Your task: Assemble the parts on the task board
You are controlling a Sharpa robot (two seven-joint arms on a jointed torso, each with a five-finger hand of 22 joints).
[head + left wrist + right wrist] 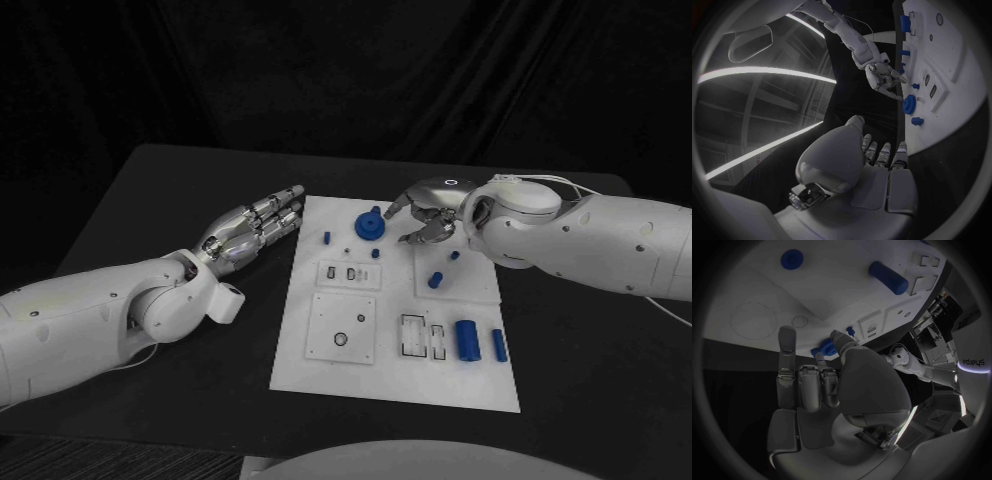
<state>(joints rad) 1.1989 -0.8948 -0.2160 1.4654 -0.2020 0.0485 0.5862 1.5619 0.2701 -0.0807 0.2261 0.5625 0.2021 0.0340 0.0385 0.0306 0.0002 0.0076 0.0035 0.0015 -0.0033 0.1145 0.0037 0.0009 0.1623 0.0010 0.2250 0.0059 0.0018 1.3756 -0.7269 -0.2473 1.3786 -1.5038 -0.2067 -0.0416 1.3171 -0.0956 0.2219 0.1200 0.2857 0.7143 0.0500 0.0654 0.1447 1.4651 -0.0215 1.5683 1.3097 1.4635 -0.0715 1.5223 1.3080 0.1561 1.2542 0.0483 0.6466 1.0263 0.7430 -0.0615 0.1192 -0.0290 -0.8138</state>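
Parts risk scattering if our right hand point(427, 212), fingers loosely curled and grasping nothing beside the blue disc point(371, 224), nudges it; left hand point(257, 229) released

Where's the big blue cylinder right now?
In the head view, the blue cylinder lies at the task board's near right, between a rectangular slot and a slimmer blue pin.

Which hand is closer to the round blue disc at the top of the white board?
Right. The right hand hovers just beside the round blue disc, fingers curled toward it; the left hand lies off the board's left edge.
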